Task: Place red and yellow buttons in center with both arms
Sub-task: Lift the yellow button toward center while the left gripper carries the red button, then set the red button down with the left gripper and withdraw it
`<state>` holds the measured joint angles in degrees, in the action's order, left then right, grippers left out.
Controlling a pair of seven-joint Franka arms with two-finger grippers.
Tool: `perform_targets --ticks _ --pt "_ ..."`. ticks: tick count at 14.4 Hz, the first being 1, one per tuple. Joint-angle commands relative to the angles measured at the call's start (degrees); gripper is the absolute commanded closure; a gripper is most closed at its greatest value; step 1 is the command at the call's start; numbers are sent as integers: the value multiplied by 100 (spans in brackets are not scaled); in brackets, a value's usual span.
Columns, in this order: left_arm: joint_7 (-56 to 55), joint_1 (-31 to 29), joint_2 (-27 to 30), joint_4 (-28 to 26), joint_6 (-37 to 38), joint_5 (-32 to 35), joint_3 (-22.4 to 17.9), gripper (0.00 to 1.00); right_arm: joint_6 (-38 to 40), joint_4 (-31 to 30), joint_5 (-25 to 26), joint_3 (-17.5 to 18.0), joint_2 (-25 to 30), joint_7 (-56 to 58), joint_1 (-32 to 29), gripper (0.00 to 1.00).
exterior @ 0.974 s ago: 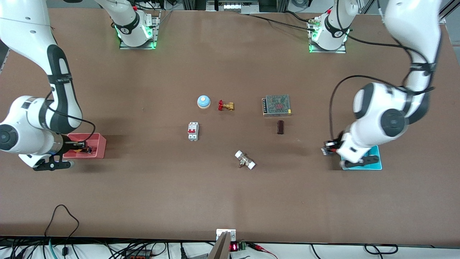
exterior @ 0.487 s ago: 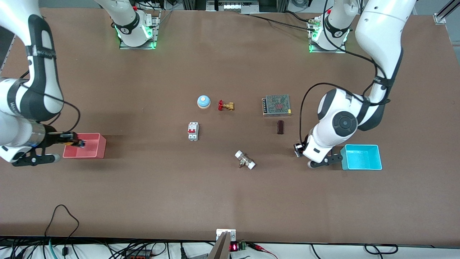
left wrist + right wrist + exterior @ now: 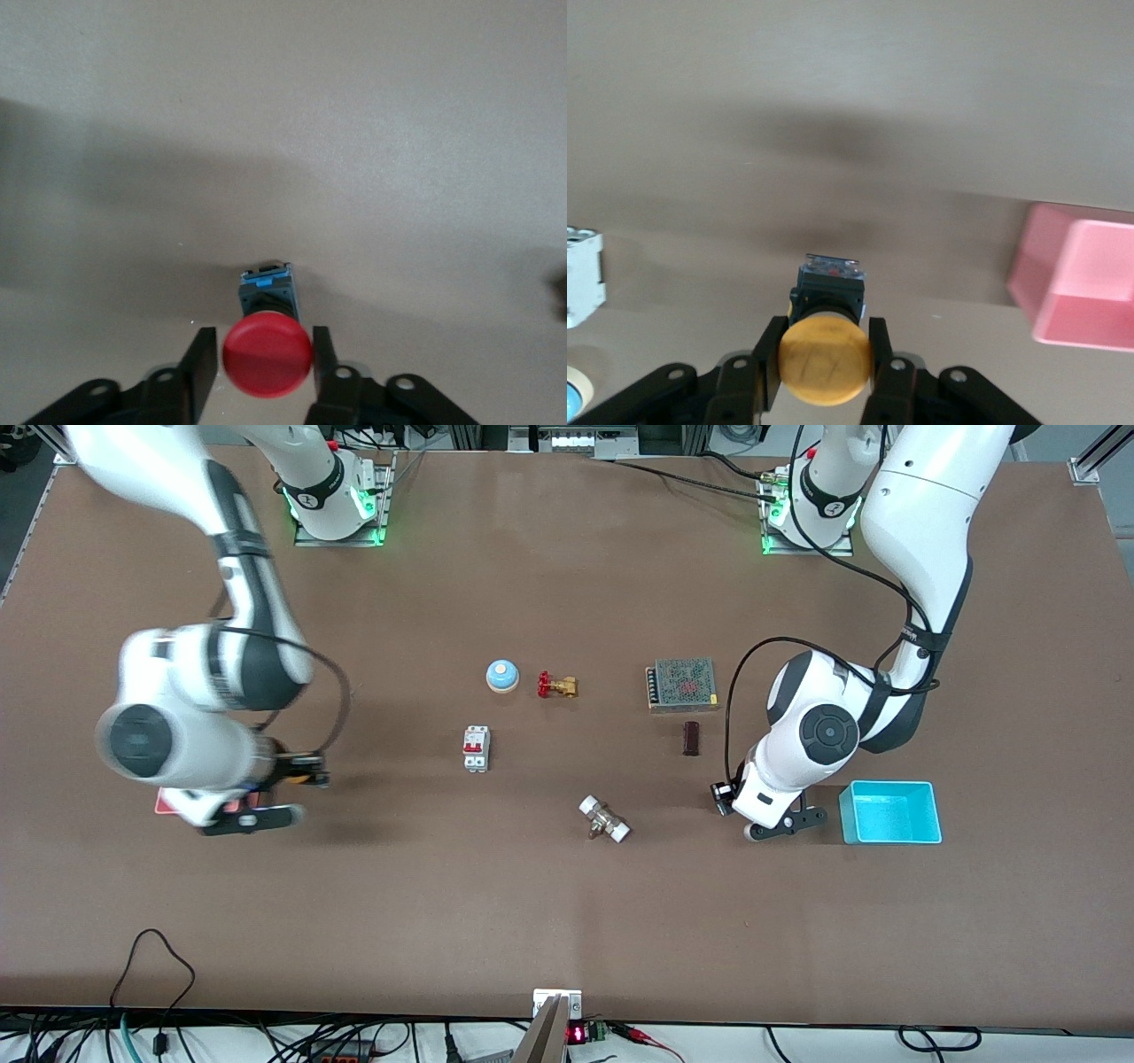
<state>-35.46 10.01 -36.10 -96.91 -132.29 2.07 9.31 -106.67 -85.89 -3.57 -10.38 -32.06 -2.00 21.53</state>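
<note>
My left gripper (image 3: 722, 797) is opening around the red button (image 3: 267, 359), one finger on each side of its dark body, with the round red cap facing the left wrist camera. It is letting go of the button over bare brown tabletop (image 3: 549, 903), between the cyan bin (image 3: 890, 812) and a white-ended fitting (image 3: 604, 819). My right gripper (image 3: 312, 771) is shut on the yellow button (image 3: 826, 363), one finger on each side. It holds that button above the table beside the pink bin (image 3: 1081, 283), on the bin's side toward the table's middle.
The right arm covers most of the pink bin (image 3: 164, 804) in the front view. Around the table's middle lie a blue bell (image 3: 502, 676), a brass valve (image 3: 556, 685), a white breaker (image 3: 476, 748), a mesh-topped metal box (image 3: 681, 684) and a small dark block (image 3: 691, 738).
The right gripper rose out of the pink bin with the yellow button and moved toward the table's middle. The left gripper carried the red button from the cyan bin toward the middle.
</note>
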Motion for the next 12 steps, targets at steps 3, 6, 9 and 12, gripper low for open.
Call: perform_targets --ticks 3,6,9,12 --pt "47 -121 278 313 142 -32 -149 0 -381 55 -56 -60 -441 -722 561 73" --pt "466 -445 761 313 614 12 -140 0 -670 20 -152 -60 -643 -960 738 73" --pt "1241 -797 1280 305 1388 12 -132 0 -899 20 -294 -60 -828 -986 747 73" --pt "1733 -1044 1728 305 1907 12 -132 0 -900 3 -294 -60 -855 -995 747 73"
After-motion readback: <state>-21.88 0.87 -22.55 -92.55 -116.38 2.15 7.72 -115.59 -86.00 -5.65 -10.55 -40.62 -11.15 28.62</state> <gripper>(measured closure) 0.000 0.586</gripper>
